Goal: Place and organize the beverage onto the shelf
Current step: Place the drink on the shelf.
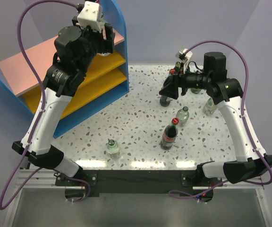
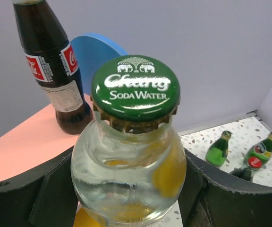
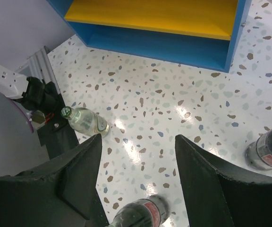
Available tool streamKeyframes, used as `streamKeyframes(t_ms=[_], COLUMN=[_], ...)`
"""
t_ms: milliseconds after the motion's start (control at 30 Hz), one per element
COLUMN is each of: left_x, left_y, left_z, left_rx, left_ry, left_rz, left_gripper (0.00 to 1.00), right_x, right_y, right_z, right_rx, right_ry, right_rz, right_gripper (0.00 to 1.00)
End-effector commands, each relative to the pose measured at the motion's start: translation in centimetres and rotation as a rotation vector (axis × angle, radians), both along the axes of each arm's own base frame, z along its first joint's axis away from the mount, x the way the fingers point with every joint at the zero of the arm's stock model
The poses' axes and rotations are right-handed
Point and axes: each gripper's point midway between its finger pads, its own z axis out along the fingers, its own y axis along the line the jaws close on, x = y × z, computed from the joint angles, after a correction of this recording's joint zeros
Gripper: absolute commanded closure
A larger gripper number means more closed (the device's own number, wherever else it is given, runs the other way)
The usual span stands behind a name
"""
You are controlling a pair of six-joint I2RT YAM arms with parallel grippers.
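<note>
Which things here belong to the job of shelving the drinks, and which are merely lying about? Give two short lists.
Job in hand: shelf; soda water bottle; shelved cola bottle; table cola bottle; near clear bottle; green bottle.

Merely there: purple cable; speckled table.

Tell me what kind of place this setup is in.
Probably a robotics test bench staged as a mini shop: a speckled terrazzo tabletop boxed in by plain grey walls, and a blue-sided shelf with pink and yellow boards.
</note>
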Motion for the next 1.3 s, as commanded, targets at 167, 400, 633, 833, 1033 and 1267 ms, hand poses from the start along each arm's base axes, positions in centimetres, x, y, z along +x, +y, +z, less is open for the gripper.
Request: streamKeyframes(t_ms=[167,400,633,833,1033,1267], left_x=[2.0,5.0,6.1,7.6,8.9,9.3], left_y=[5.9,7.8,11.2,13.2,14.4,15.4], left_z=[7.5,6.7,7.1,6.8,6.2,5.6], left_rx=[-0.101,-0.135,-0.147,-0.152,-0.166,-0.166], left_ry=[-0.213,-0.196,-0.217,-0.218,-0.211,-0.194], left_rz=[0.157,0.184,0.244,0.284,0.295,0.311], left_gripper=[1.0,1.0,1.0,1.0,1.0,1.0], right_x=[-0.7,-0.7,-0.7,-0.7,-0.5,-0.4], right_y=[-0.1,-0.2,-0.1,0.0,0.2,0.3], right_z=[1.5,1.3,1.3,1.3,1.3,1.3], right_rx=[0.03,0.026,0.027,0.031,0.038,0.043], right_ry=[-0.047,-0.043,-0.039,-0.034,-0.024,-0.015], right_rz=[0.007,0.004,0.008,0.016,0.023,0.026], right_gripper=[0.33,0.33,0.33,0.33,0.33,0.33])
